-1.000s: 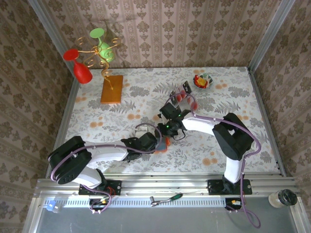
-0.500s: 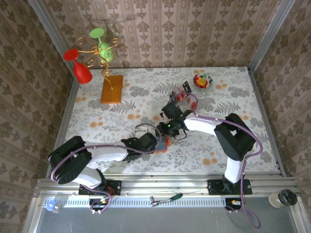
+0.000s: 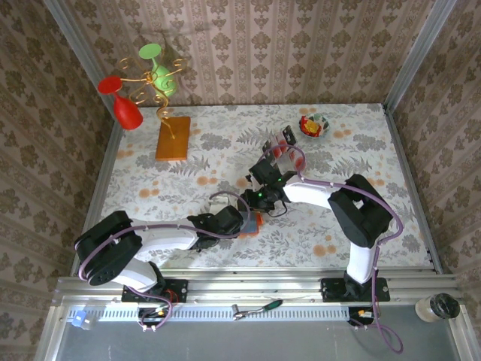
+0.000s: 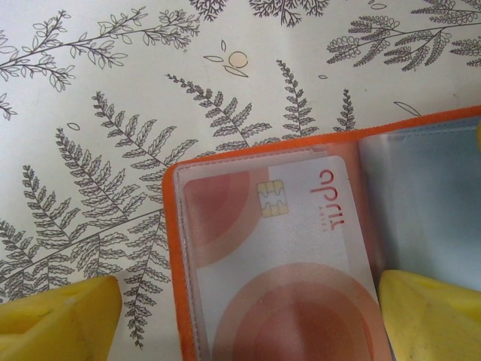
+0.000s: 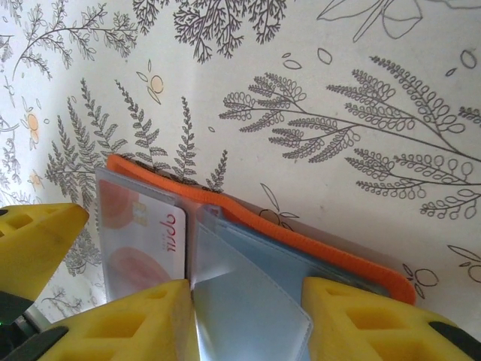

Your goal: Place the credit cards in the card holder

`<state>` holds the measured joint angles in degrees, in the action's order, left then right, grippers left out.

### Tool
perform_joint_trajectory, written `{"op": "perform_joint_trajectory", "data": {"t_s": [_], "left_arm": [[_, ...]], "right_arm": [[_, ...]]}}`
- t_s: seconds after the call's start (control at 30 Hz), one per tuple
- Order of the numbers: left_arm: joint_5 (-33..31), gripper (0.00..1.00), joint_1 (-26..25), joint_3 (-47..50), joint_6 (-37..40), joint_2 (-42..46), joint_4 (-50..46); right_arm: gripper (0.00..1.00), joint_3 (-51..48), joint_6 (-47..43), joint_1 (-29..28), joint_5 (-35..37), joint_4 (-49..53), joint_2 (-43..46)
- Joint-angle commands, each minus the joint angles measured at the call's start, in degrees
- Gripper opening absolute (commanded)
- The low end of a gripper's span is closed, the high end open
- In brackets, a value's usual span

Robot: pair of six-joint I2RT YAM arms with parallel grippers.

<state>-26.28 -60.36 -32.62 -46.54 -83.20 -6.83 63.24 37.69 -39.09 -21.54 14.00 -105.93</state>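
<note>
Top external view: the left arm (image 3: 161, 239) and right arm (image 3: 323, 194) meet over the card holder (image 3: 256, 223). It shows as an orange-red patch just nearer than the centre of the desk (image 3: 361, 158), mostly covered by the two wrists. Toward the far edge, a clear tray (image 3: 288, 137) holds credit cards (image 3: 278, 150), with a small bowl (image 3: 313, 125) beyond it toward the far right corner. An orange-brown board (image 3: 173, 138) lies by the far left corner. A gold wire stand (image 3: 154, 92) on it carries a red glass (image 3: 124, 105) and a green glass (image 3: 158, 66). The desk's left, right and near margins lie bare. A lidded cup (image 3: 438, 307) stands off the desk past the near right corner.

Left wrist view: the card holder lies open on the fern print, its orange rim (image 4: 174, 248) framing a pale pinkish credit card (image 4: 285, 256) under a clear sleeve. The left jaws stand wide apart and hold nothing. One yellow fingertip (image 4: 60, 320) is over bare desk outside the rim, the other beyond the card over the grey-blue lining.

Right wrist view: the right jaws are partly open, their yellow fingertips (image 5: 143, 323) flanking a loose clear leaf (image 5: 248, 301) of the holder. Whether they touch it cannot be told. Another yellow block (image 5: 34, 244) crowds the left. Open fern print stretches beyond the rim.
</note>
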Motion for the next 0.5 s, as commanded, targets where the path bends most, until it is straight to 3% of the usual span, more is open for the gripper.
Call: {"op": "perform_joint_trajectory", "data": {"t_s": [0.0,0.27,0.47], "left_arm": [[-0.92,0.9,-0.42,0.41,0.11,0.43,-2.41],[-3.51,0.99,0.69,-2.14,2.72,9.82,-7.61],[-3.25,1.0,4.31,0.46,3.32,19.93,-10.12]], "right_arm": [[0.45,-0.73,1.01,-0.02,-2.68,-0.76,-0.27],[0.5,-0.44,2.95,-0.95,-5.1,-0.99,2.53],[0.54,0.99,4.44,-3.62,-5.1,-0.48,3.11]]}}
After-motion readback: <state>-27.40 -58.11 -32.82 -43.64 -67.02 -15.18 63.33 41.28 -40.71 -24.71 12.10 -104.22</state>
